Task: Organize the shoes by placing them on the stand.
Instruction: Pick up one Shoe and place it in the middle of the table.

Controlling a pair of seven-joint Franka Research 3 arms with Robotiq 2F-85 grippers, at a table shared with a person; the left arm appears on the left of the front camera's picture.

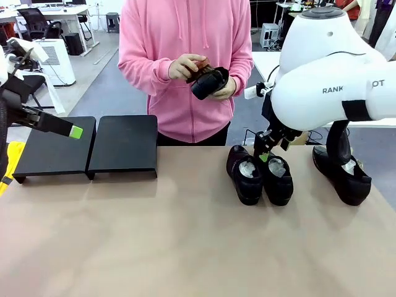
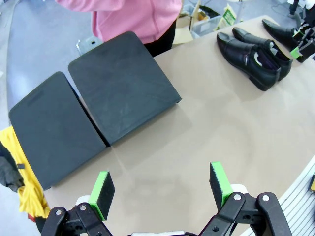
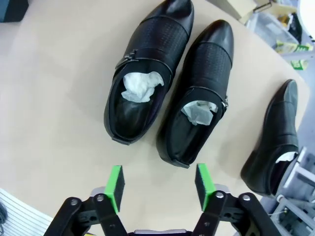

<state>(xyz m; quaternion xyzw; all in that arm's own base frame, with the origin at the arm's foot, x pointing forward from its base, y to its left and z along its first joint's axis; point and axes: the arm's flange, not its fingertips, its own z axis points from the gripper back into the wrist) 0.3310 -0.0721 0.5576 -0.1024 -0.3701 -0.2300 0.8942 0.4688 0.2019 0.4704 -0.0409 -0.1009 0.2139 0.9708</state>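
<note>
Pickup step: I held the right gripper (image 3: 158, 179) over the heels of two shoes (image 3: 147, 54) on the table (image 1: 185, 241), jaws apart, empty. Next I'd lower onto one — left gripper (image 2: 161, 184) gaped wide near the stand (image 2: 123, 83)

Open tabletop (image 1: 185, 235) runs from six to nine o'clock. Both stand (image 1: 124, 142) tops at ten lie bare, and the left claw (image 2: 161, 189) hovers near them. At two, paired shoes (image 1: 258, 176) stand close, leaving a narrow passage between; a gap separates the third shoe (image 1: 346, 176) at three
</note>
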